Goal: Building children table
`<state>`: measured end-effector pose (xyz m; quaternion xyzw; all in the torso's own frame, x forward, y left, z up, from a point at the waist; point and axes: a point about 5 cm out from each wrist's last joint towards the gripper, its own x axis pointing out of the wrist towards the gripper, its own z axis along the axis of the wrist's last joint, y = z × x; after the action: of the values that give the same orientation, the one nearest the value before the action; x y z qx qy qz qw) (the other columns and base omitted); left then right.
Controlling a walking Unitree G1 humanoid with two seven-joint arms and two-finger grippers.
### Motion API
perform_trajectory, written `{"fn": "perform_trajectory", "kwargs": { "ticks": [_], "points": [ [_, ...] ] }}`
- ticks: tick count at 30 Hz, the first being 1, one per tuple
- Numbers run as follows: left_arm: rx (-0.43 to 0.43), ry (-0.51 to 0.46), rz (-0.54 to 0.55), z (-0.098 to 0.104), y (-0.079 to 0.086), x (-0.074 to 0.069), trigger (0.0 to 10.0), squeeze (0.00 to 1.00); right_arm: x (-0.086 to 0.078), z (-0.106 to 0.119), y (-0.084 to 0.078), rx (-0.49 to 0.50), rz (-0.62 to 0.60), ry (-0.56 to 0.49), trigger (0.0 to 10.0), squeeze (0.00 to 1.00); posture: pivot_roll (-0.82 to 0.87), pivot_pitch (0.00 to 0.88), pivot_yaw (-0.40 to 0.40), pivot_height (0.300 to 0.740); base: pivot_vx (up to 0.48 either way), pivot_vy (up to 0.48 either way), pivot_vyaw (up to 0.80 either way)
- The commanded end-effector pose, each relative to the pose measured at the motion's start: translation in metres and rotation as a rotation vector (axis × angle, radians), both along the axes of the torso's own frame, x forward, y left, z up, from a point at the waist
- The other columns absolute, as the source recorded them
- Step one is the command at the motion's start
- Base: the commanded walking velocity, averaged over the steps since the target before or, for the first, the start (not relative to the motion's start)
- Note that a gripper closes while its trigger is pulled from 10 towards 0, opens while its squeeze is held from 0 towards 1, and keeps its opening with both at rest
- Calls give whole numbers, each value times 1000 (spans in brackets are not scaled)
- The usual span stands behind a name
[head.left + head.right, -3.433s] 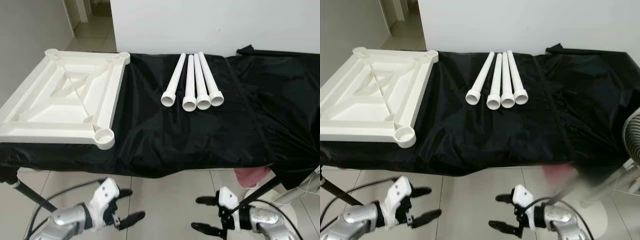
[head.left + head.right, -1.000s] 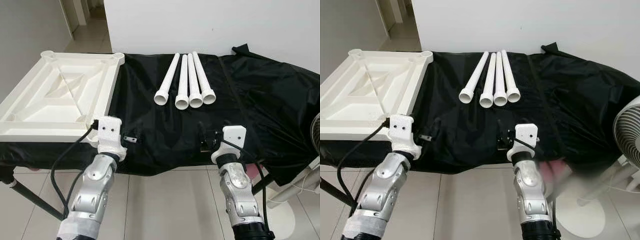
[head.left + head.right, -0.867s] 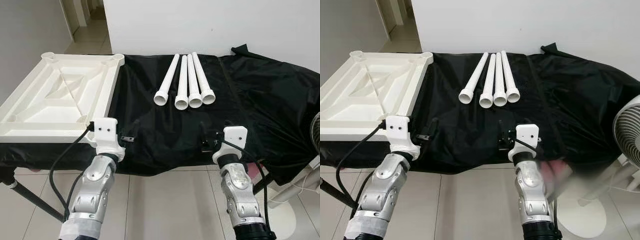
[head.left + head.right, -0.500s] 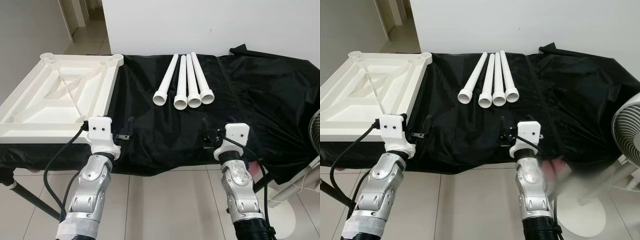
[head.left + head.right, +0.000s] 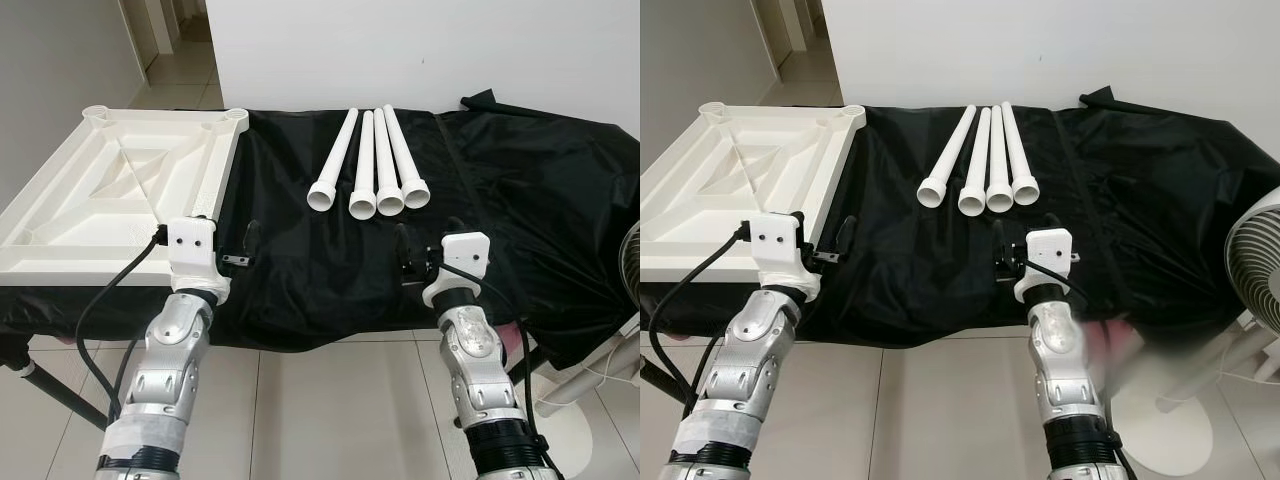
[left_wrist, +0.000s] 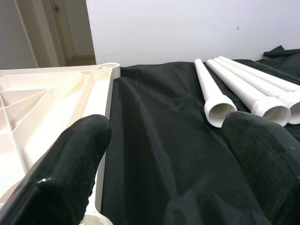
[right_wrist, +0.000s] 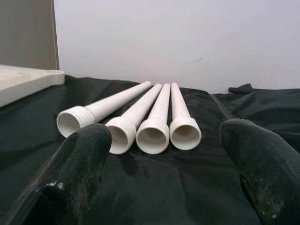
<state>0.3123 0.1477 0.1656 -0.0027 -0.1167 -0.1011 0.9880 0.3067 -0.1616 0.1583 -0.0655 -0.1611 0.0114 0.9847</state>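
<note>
Four white table legs [image 5: 368, 165] lie side by side on the black cloth [image 5: 330, 250] covering the tabletop, at 12 o'clock in the head view, their long axes running from the far wall toward the robot with the wide threaded ends nearest. The inverted white table top panel [image 5: 120, 195], corner sockets up, rests at 10 o'clock, touching no leg. The right gripper [image 5: 404, 257] hovers low over the cloth with its fingers released and spread, and the leg ends lie directly ahead at its 12 o'clock; in the right wrist view three of the four open ends [image 7: 154, 136] sit between the two fingers [image 7: 77, 164]. The left gripper [image 5: 250, 240] is also spread open and empty, just beside the panel's near right edge, with the legs at its 1 o'clock. The right arm is judged the nearer to the legs, and a grasp would need the fingers to close across a leg's axis. Compared with 0.5 s ago, both grippers have advanced slightly over the cloth; 3.4 s ago they hung below the tabletop edge. The legs and panel have not moved.
</note>
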Motion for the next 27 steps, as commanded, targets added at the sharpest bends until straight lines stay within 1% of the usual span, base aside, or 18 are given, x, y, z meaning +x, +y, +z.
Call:
{"fn": "perform_trajectory", "kwargs": {
  "ticks": [1,7,13,27],
  "points": [
    [8,0,-3,-1,0,0,10000,0,-1,-1,1,-6,6,5,10000,0,-14,0,24,740,0,0,0],
    [10,6,-4,-3,1,-4,10000,0,0,-5,-3,-9,0,14,10000,0,9,0,27,740,0,0,0],
    [14,5,5,-3,4,-4,10000,0,1,-7,-2,-15,5,18,10000,0,13,0,25,740,0,0,0],
    [7,-1,43,-2,12,-5,10000,0,3,-8,-9,-24,-14,24,10000,0,18,0,18,740,0,0,0]
  ]
}}
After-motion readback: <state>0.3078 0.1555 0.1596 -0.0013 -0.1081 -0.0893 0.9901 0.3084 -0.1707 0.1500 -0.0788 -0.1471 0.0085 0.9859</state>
